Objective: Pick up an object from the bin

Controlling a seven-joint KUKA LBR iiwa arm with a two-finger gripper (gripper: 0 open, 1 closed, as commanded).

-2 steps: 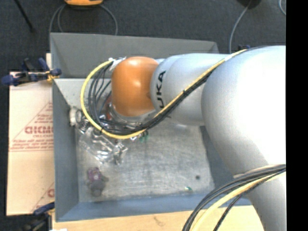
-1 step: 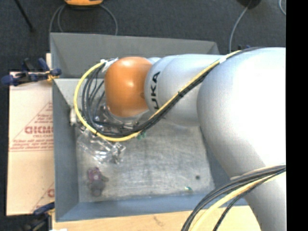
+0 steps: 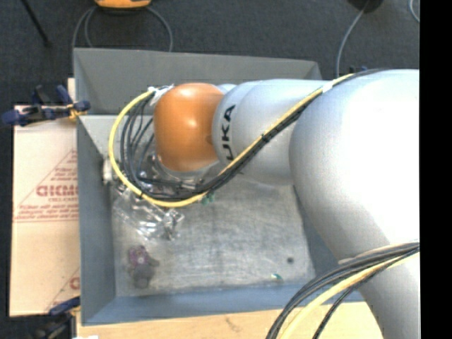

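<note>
My gripper (image 3: 159,179) hangs low over the left side of the bin, mostly hidden under the arm's orange cover and cables. Just below it lies a clear, crumpled plastic thing (image 3: 145,216), see-through with shiny glints, close to the bin's left wall. Nearer the front-left corner, apart from the gripper, a small dark purple lumpy thing (image 3: 140,261) rests on the floor.
A tiny green scrap (image 3: 277,277) lies near the front wall at the right, and another green speck (image 3: 207,199) sits by the cables. The thick arm covers the bin's right and back. The left wall stands close to the gripper.
</note>
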